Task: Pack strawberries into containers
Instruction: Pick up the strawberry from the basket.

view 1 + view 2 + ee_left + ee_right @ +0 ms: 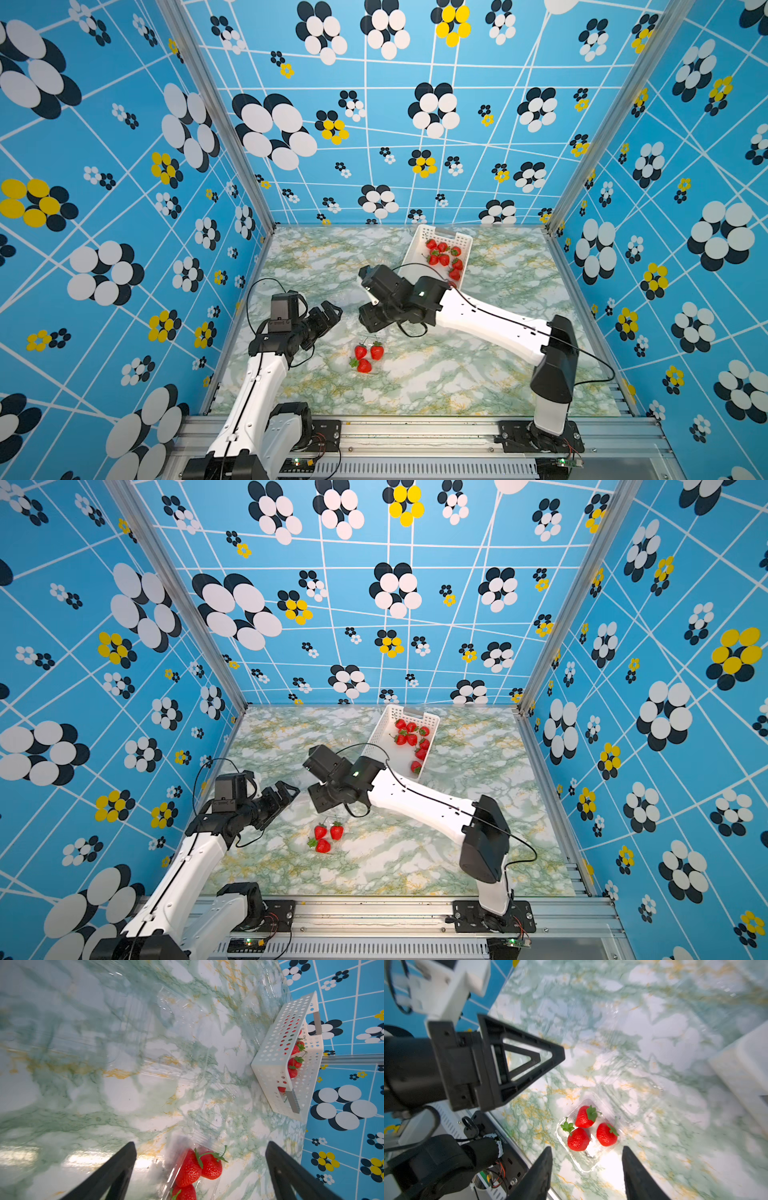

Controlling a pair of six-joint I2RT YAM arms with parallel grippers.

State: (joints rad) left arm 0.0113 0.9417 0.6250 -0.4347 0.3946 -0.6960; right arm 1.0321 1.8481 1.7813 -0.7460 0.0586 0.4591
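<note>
Strawberries point(360, 352), three in a clear container point(588, 1160), lie at five o'clock from the left gripper point(331, 311), which is wide open and empty. They lie at six o'clock, close to the right gripper point(586, 1148), half-open and holding nothing. More sit in the white basket point(411, 253) at one o'clock, nearer the right arm and likely the next pick. The right wrist view shows the container's rim plainly.

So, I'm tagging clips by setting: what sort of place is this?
Probably a lab robot cell, not a kitchen: a left arm and right arm bolted to an aluminium rail, blue flower-print walls boxing in a marble-look tabletop, strawberries in a white basket.
</note>
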